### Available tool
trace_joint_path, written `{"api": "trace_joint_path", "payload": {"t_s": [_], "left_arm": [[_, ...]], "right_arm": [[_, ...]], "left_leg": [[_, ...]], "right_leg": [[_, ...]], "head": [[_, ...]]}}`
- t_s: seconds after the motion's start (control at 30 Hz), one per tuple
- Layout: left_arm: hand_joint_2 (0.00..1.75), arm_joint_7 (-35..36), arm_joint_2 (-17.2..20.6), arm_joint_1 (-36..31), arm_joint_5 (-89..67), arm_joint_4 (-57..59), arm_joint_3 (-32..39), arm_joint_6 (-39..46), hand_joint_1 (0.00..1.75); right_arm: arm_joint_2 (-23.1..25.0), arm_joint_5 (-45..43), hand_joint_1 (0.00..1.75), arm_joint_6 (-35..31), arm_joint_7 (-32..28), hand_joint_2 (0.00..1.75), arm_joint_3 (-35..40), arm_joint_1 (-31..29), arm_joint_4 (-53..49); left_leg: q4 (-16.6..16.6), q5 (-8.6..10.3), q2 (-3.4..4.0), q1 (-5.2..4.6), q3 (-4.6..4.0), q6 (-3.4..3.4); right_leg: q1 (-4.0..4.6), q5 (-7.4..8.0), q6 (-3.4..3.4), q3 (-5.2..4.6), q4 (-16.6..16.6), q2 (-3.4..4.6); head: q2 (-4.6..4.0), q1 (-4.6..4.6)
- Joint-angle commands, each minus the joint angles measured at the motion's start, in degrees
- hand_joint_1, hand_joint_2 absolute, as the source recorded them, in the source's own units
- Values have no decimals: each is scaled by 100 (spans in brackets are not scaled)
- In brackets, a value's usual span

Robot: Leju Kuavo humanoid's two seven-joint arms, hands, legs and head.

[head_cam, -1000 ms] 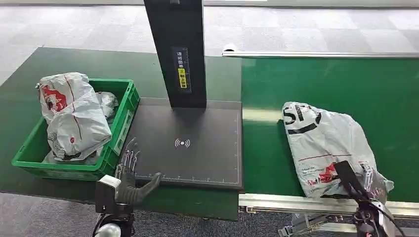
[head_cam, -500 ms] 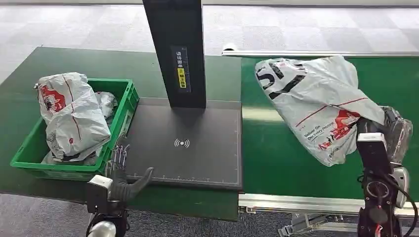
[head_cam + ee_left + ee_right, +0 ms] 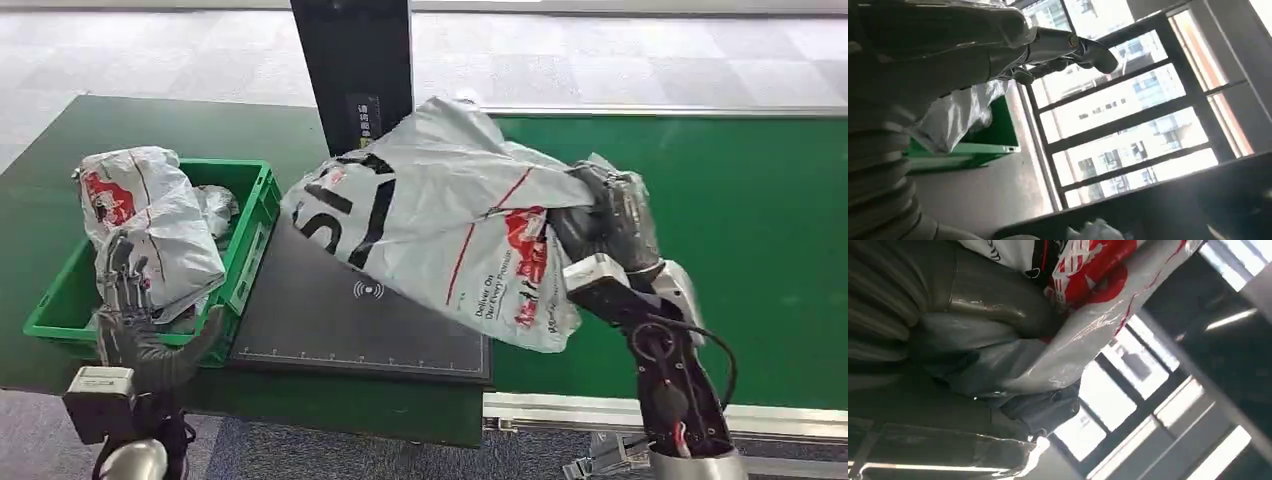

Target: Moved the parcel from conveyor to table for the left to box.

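Right hand [image 3: 607, 222] grips grey parcel [image 3: 440, 215] above scanner pad [image 3: 330, 310], long axis crosswise, free end toward green crate [image 3: 255, 215]; left hand [image 3: 135, 320] fingers spread, empty.

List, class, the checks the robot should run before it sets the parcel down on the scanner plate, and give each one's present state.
1. Right hand holds the parcel: ok.
2. Parcel is over the plate: ok, though part hangs past its edge.
3. Plate bare underneath: ok where visible; under the parcel, cannot tell.
4. Left hand open and off the plate: ok.
5. Crate has room: cannot tell; bags heap above its rim.
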Motion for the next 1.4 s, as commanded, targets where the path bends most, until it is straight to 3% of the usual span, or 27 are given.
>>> {"api": "trace_joint_path", "payload": {"t_s": [0.03,0.13,0.17,0.2,0.43,0.63,0.8,0.83,0.93,1.03,1.2,1.3,1.4], "left_arm": [[175,-75,217,-166,36,-212,114,161,0],[175,33,238,-93,13,-294,-17,215,0],[175,68,252,-94,21,-266,-39,208,0],[175,100,267,-109,33,-223,-56,199,0],[175,334,343,-431,-120,165,-342,-58,0],[175,351,362,-483,-333,399,-634,-196,0],[175,422,439,-727,-659,844,-1032,-370,0],[175,481,542,-805,-868,951,-1169,-415,0],[175,729,766,-1151,-1485,1409,-1601,-807,0],[175,723,731,-1248,-1489,1586,-1621,-812,0],[175,762,799,-1225,-1563,1533,-1680,-893,0],[175,1040,756,-1571,-2001,2077,-2004,-1391,0],[175,1158,558,-1986,-2400,2845,-2220,-1435,0]], "right_arm": [[1196,-331,175,375,92,175,1789,-657,2757],[1509,-452,175,279,90,175,2131,-501,3600],[1552,-423,5,116,212,175,2180,-486,3803],[1590,-440,0,26,274,175,2211,-483,3945],[1546,-519,0,-40,571,175,1875,-644,3819],[1381,-858,0,294,227,175,1686,-551,3359],[849,-1689,0,428,33,175,1244,71,1030],[785,-1825,0,184,-129,175,968,252,489],[595,-2693,0,298,-41,175,42,684,-757],[583,-2734,0,486,36,175,-148,755,-846],[762,-2734,0,415,-149,175,-188,765,-688],[799,-3325,0,162,-370,175,-982,1242,-1182],[879,-3763,0,453,-452,175,-1786,1652,-1486]], "left_leg": [[-11,-6,48,4,25,-1],[-12,-8,37,5,27,-1],[-21,-6,36,6,35,-2],[-21,-5,28,7,32,-1],[-3,1,-5,-3,-3,1],[-6,3,-16,-3,2,2],[1,3,-32,-5,-10,1],[0,4,-43,-3,-9,3],[2,7,-63,-3,-17,5],[3,11,-82,-6,-18,6],[-1,-3,-3,-8,-3,1],[-4,2,-34,-4,-2,1],[-4,9,-77,-6,-6,5]], "right_leg": [[5,9,-5,8,-11,50],[6,4,-4,13,-11,38],[6,5,-5,20,-19,38],[8,4,-5,19,-21,29],[-2,-4,-3,-6,-2,-3],[-2,-2,-3,2,-10,-13],[-5,-7,-2,-11,-2,-29],[-2,-8,-2,-5,-7,-40],[-2,-10,0,-8,-6,-60],[-5,-11,1,-3,-9,-75],[-8,1,-4,-9,-7,-5],[-3,-2,-7,-2,-13,-31],[-5,-9,0,5,-16,-73]], "head": [[0,0],[0,-2],[0,2],[0,-2],[0,2],[0,2],[0,0],[0,0],[0,2],[0,0],[0,2],[0,-2],[0,-2]]}}
